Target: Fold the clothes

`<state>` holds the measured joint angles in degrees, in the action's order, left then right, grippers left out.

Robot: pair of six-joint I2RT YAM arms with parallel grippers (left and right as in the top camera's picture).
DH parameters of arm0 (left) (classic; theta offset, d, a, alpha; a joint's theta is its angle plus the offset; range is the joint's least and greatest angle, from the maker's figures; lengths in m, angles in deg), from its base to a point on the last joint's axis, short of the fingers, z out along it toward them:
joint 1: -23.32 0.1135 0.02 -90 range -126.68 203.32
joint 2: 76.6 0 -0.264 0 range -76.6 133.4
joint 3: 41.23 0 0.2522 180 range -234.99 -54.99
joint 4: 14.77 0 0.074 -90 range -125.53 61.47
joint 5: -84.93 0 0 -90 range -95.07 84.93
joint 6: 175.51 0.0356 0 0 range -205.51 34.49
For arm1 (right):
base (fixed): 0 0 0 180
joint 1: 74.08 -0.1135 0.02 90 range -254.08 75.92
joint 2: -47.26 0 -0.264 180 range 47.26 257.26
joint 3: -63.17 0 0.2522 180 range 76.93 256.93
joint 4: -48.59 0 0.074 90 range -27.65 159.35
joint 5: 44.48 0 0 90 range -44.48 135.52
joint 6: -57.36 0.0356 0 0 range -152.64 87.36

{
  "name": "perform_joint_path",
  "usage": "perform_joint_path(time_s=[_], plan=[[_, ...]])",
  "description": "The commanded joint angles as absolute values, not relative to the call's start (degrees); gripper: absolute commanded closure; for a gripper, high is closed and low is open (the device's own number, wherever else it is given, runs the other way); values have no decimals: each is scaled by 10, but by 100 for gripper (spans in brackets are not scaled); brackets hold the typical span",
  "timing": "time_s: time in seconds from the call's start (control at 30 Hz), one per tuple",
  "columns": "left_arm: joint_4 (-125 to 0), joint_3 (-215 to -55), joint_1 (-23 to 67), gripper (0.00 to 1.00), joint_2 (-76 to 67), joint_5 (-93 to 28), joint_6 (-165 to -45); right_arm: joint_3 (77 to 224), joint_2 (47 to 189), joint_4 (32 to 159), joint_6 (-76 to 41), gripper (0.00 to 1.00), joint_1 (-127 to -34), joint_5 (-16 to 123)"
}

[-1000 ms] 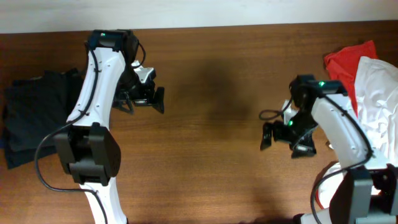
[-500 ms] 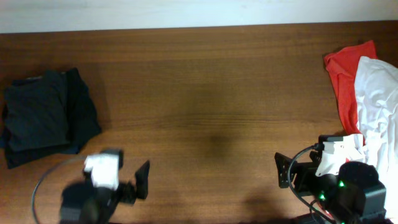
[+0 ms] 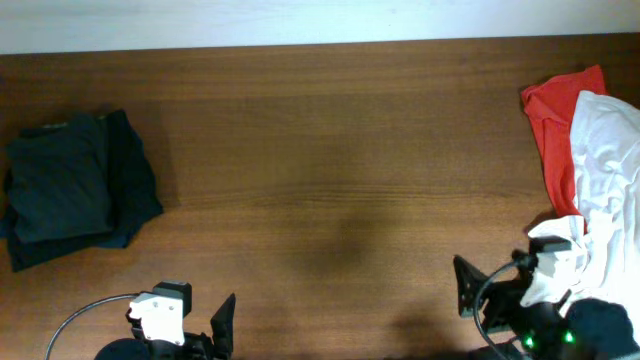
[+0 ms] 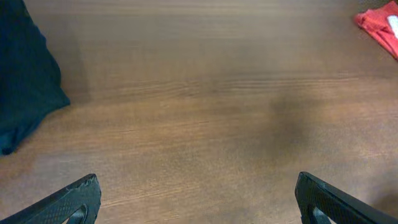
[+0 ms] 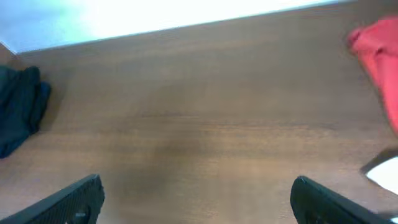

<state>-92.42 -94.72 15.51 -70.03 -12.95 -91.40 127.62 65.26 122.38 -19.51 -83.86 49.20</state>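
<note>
While both arms are sitting drawn in at the near edge of the table (image 3: 330,150), the clothes are lying in two groups at its opposite ends. Black shirts (image 3: 70,190) are resting in a folded stack at the left end, about midway between the far and near edges. A red shirt (image 3: 550,110) is lying crumpled at the far right. A white shirt (image 3: 605,170) is overlapping its right side and trailing toward the near edge, ending just beside the right arm; whether they are touching cannot be told.

The left gripper (image 4: 198,180) is hovering over wood at the near left, its jaws standing wide apart with only the tabletop showing between them. Its camera is catching a corner of the black stack at far left and a scrap of red at far right. The right gripper (image 5: 198,182) is hovering at the near right, its jaws likewise spread wide with only wood between them. A white fold is showing at the right edge of its view, outside the fingers (image 5: 74,199).
</note>
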Motion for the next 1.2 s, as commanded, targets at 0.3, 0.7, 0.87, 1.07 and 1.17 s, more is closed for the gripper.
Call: perform_joint_path(time_s=[0.3, 0.7, 0.87, 1.07, 1.17], plan=[[-925, -947, 155, 1, -705, -127, -919, 772, 475, 655, -399, 1, -770, 534], [-925, -947, 155, 1, -705, -128, -919, 772, 475, 660, -399, 1, -770, 532], [-925, -947, 155, 1, -705, -127, -919, 772, 475, 660, -399, 1, -770, 532], [-901, -938, 167, 1, -713, -122, -919, 772, 475, 660, -399, 1, -770, 532], [-773, -859, 190, 1, -743, -79, -919, 772, 475, 660, -399, 1, -770, 532]])
